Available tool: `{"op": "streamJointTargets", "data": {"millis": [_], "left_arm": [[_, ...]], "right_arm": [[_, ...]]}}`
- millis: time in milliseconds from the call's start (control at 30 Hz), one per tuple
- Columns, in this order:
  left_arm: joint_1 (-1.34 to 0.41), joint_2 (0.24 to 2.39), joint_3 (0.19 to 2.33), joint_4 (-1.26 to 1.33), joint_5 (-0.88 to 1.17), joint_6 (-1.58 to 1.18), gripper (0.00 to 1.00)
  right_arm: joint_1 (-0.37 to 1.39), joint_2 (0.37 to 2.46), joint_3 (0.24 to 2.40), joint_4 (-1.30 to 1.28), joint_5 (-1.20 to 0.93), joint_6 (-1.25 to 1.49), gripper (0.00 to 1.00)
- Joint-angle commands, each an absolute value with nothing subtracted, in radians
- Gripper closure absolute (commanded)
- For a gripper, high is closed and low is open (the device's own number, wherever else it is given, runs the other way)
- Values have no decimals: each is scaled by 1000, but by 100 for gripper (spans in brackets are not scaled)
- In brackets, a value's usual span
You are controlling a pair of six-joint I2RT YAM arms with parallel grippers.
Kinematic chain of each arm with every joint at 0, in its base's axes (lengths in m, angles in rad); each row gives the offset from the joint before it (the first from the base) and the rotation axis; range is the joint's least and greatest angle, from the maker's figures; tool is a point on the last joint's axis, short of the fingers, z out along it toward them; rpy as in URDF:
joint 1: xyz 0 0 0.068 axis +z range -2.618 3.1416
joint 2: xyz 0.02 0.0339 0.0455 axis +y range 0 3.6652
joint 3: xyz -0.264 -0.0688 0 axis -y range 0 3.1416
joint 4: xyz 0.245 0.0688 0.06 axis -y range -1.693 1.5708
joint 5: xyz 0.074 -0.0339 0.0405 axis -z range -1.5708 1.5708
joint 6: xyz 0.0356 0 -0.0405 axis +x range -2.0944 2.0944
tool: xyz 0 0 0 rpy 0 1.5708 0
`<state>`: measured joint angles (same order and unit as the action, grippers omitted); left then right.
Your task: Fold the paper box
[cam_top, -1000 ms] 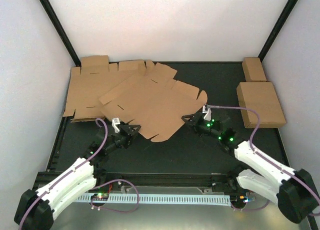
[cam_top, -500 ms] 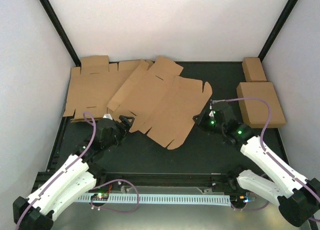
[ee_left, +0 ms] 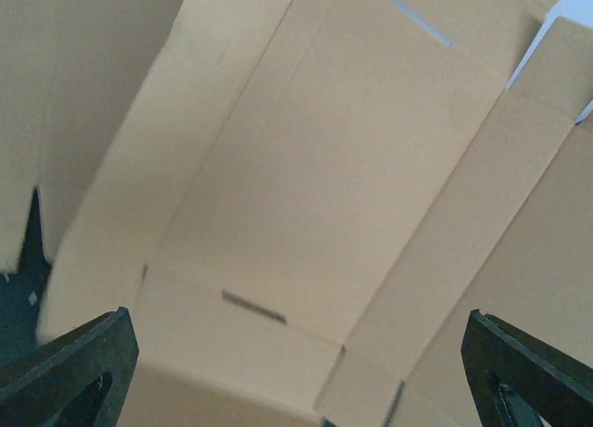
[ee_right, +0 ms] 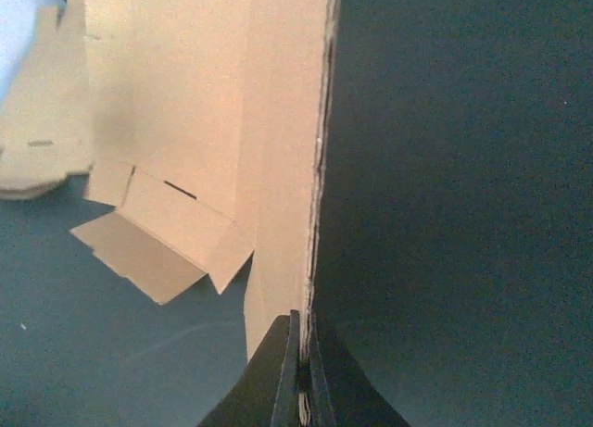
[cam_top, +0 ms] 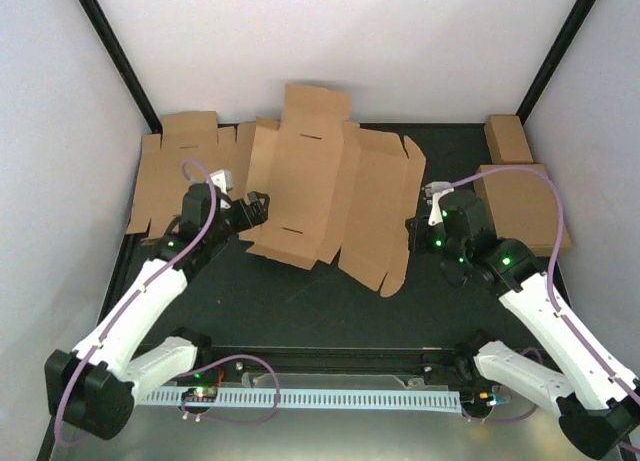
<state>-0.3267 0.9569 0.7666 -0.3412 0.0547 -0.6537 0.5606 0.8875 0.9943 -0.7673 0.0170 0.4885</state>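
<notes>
Left claw (cam_top: 254,207): released wide, beside the left edge of the plain brown die-cut cardboard sheet (cam_top: 310,181), which sits mid-frame, tilted up off the black table (cam_top: 300,311).
Right claw (ee_right: 301,339): clenched on the sheet's right edge.
Doing it well: hold the right pinch firm; the left should likely press along a crease.

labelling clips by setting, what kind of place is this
Probably a lab robot cell: blank white walls in a black frame, two robot arms mounted at a dark table, and the paper box beside spare cardboard sheets.
</notes>
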Motion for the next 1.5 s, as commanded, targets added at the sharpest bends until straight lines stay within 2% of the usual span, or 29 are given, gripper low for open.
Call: {"op": "streamJointTargets", "data": {"millis": [0, 233, 433, 600, 733, 967, 1033, 1233, 1367, 1467], "left_arm": [[-277, 1036, 806, -267, 103, -438, 1], [-211, 1154, 814, -109, 112, -370, 1], [-134, 1249, 853, -102, 173, -348, 2], [-87, 1323, 883, -133, 328, -314, 21], [-81, 1324, 877, -132, 360, -306, 41], [-81, 1210, 814, -111, 374, -315, 46], [-80, 1199, 806, -104, 383, -302, 52], [-82, 1206, 840, -174, 395, -283, 84], [-82, 1168, 859, -202, 389, -280, 92], [-83, 1130, 885, -226, 398, -278, 96]], "right_arm": [[557, 887, 976, -829, 24, 334, 98], [557, 734, 920, -743, 31, 159, 98], [558, 591, 854, -641, 67, 60, 98], [557, 599, 827, -619, 32, 74, 98], [558, 611, 807, -585, 17, 95, 98], [557, 649, 794, -563, -2, 118, 98], [557, 651, 787, -548, -8, 123, 98], [557, 655, 776, -517, -17, 141, 98], [557, 649, 747, -495, -5, 161, 98], [557, 642, 724, -477, 30, 194, 90]]}}
